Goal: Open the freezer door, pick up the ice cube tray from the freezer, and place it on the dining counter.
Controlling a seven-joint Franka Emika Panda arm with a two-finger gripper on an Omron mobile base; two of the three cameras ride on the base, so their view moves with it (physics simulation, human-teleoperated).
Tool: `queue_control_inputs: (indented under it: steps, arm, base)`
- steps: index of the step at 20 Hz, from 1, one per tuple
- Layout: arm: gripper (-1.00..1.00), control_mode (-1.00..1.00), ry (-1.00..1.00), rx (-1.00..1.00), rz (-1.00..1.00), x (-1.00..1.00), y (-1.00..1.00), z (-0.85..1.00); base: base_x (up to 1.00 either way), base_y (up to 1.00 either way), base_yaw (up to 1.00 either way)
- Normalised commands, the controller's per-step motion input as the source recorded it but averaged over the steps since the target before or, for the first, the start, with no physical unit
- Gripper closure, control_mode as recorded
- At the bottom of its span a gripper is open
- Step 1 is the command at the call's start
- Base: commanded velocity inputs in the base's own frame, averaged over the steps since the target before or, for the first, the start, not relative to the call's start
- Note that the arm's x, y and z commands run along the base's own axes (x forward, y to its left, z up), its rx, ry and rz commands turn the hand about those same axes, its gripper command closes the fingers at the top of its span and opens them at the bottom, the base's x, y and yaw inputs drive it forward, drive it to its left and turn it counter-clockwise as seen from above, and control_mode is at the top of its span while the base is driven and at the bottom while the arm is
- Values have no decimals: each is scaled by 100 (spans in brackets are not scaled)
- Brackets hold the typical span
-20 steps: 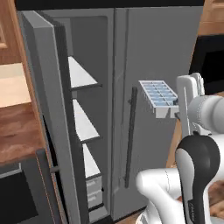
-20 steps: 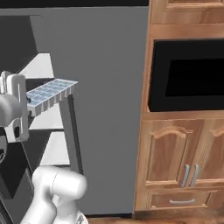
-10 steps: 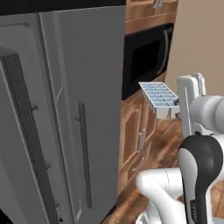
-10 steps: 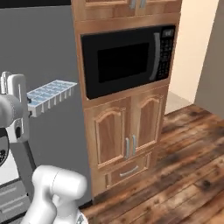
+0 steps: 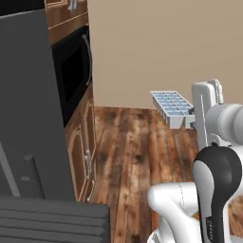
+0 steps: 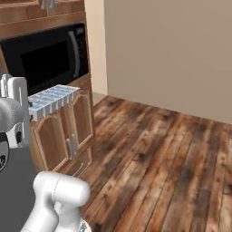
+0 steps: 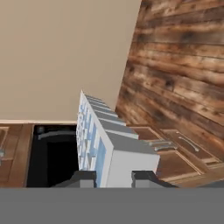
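Swung right with the base, gripper (image 7: 113, 178) grasps the pale gridded plastic ice cube tray (image 5: 172, 107) above grainy wood floor (image 6: 158, 154).

Pale blue-white ice cube tray (image 5: 172, 107), gridded with little square cells that show bluer inside against whitish walls, and dark grey fingers (image 7: 83, 178) below it in the hand view. Floor (image 6: 163, 158) in streaky brown planks with darker patches, wall (image 5: 161, 47) plain flat beige. Microwave (image 6: 43, 56) glossy black, set in reddish-brown wood cabinets (image 6: 63, 131) with grey handles.
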Motion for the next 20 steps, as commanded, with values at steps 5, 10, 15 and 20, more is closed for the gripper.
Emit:
queue_control_inputs:
  steps: [5,10,15,20]
  arm:
    - [100,100,0,0,0,0,0,0]
    - [100,100,0,0,0,0,0,0]
    - [100,100,0,0,0,0,0,0]
    - [100,100,0,0,0,0,0,0]
  base:
    - [12,-11,-83]
    - [11,0,-85]
    - [10,0,-86]
    - [18,0,-84]
